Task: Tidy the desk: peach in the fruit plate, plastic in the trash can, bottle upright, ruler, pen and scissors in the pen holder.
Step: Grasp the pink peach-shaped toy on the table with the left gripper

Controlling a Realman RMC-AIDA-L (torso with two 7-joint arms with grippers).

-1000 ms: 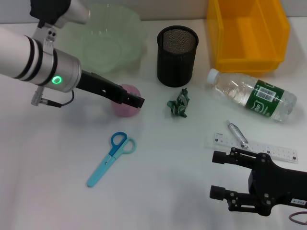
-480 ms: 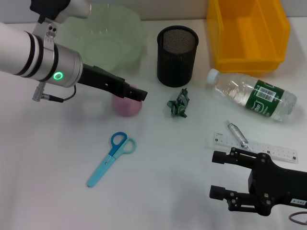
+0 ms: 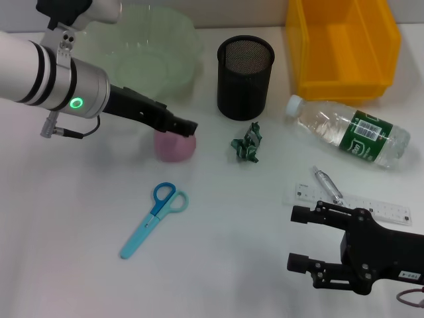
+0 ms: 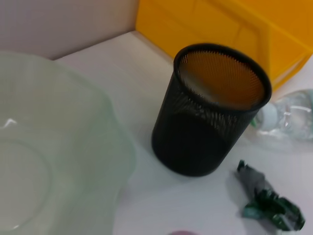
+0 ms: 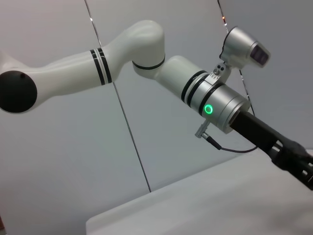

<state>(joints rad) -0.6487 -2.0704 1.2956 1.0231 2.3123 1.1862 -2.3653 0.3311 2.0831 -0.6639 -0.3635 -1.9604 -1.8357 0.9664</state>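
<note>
The left pincer (image 3: 187, 126) hangs directly over the round pink peach (image 3: 175, 145), which sits on the white surface (image 3: 79, 218) just near of the pale green fruit plate (image 3: 149, 56); its grip, probably released, is unclear.

Scissors (image 3: 154, 218) before peach (image 3: 175, 146) (plate (image 3: 149, 56) behind)

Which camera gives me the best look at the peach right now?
Head view: the peach shows on the table under the left gripper, which hides its top. The left wrist view catches only a pink sliver at the frame edge; the right wrist view misses it.
</note>
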